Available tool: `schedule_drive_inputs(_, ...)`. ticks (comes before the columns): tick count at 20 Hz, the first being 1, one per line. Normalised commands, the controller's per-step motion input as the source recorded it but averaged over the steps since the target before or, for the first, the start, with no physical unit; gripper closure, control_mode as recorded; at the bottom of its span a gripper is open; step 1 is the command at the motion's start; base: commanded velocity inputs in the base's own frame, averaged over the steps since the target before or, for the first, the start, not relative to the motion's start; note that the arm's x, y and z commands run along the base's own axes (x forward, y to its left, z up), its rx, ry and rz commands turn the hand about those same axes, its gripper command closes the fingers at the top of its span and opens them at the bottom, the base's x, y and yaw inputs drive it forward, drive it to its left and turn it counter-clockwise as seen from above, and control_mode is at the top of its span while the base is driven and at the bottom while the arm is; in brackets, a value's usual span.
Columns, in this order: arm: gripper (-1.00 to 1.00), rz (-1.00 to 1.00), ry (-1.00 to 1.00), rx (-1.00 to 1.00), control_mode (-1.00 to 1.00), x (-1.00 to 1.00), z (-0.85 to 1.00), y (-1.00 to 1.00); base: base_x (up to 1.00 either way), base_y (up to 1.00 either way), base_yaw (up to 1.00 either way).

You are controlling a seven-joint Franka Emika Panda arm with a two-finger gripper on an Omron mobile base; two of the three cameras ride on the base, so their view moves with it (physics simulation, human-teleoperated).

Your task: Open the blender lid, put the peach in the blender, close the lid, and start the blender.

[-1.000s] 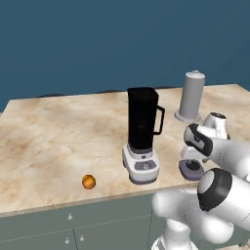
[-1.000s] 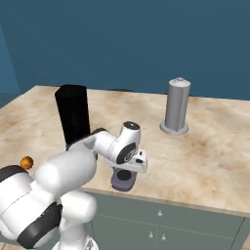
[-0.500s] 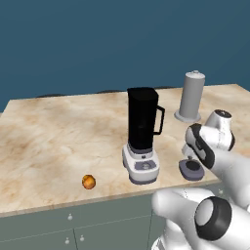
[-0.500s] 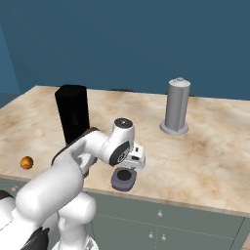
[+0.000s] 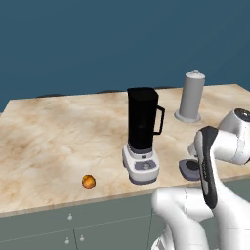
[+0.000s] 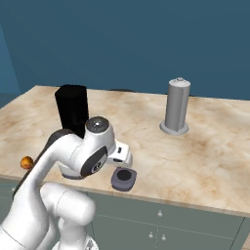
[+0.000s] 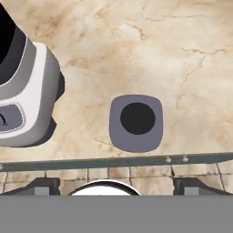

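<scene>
My own arm covers the lower part of the blender (image 6: 72, 110) in the right base view, base and buttons hidden, and part of the peach (image 6: 26, 162). In the hand view my fingers (image 7: 43, 185) barely clear the bottom, spread wide apart.

**Arm folded low, gripper wide open, facing down**

Arm (image 6: 73, 156) rises from the base, bends fwd at the elbow and curls back in on itself, so the forearm lies approx. level and the round dark-capped wrist joint (image 6: 97, 126) sits on top. In the left base view the arm (image 5: 215, 161) is a white link w/ a dark stripe, lower right. Gripper (image 6: 121, 157) hangs off the wrist, pointing down. In the hand view the gripper (image 7: 117, 185) shows both fingertips (image 7: 43, 185) spread far apart, nothing btwn them.
</scene>
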Motion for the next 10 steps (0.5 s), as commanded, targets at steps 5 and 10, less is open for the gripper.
schedule_drive_inputs(5, -1.00, 0.00, -0.13, -0.05, -1.00, -0.69, 0.69, 0.88, 0.00, 0.00, 0.00)
schedule_drive_inputs(10, -1.00, 0.00, -0.02, -0.06, -1.00, -0.47, 0.54, 1.00, 0.00, 0.00, 0.00)
